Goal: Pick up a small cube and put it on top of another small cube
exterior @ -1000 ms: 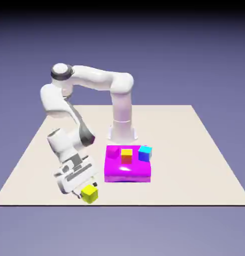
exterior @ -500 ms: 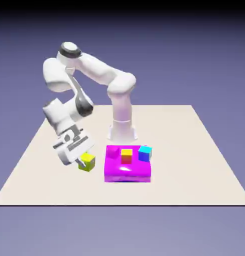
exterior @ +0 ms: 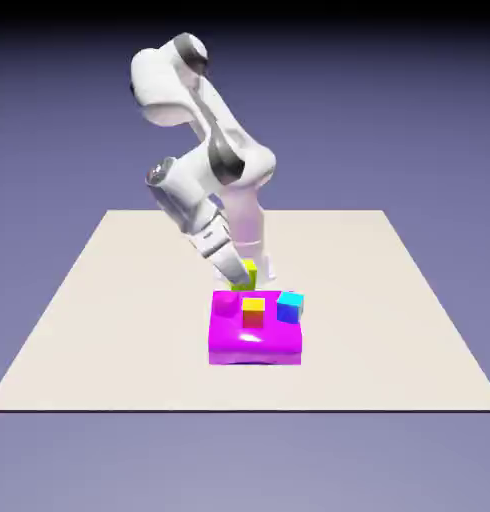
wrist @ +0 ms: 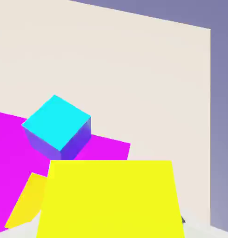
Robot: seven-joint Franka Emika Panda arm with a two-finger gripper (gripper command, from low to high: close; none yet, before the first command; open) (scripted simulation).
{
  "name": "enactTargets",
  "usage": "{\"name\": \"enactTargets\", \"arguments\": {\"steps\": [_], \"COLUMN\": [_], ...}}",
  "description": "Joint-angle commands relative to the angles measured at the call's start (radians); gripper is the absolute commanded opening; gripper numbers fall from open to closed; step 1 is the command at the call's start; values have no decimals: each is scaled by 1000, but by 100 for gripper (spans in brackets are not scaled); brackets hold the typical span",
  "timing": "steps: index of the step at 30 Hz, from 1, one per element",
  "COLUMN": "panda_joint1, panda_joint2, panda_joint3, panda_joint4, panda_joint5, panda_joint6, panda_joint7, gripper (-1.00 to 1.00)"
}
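One lime-yellow cube [wrist: 110,200], smooth and flat-faced, sits clamped between the fingers [wrist: 183,219]

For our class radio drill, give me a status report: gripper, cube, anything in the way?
Gripper shut on lime-yellow cube. Cube held, not yet stacked. Magenta slab close by, carrying cyan-topped cube; might need clearance.

Three cubes [exterior: 253,312] — on the slab [exterior: 255,342]
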State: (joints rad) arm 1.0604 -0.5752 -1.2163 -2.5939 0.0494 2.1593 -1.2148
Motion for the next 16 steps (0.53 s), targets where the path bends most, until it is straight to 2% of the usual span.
{"name": "enactTargets", "arguments": {"steps": [1,5,7,13,14,16], "panda_joint1": [-9,-45,-46,152,152,116], "panda_joint2": [30,149,151,308,308,279], "panda_joint3": [30,149,150,31,31,53], "panda_joint4": [-12,-58,-59,-130,-130,-117], "panda_joint5": [45,219,221,424,424,387], "panda_joint6": [-15,-81,-82,77,77,48], "panda_joint7": [-44,-218,-220,-387,-387,-357], "gripper": [-100,-100,-100,-100,100,100]}}
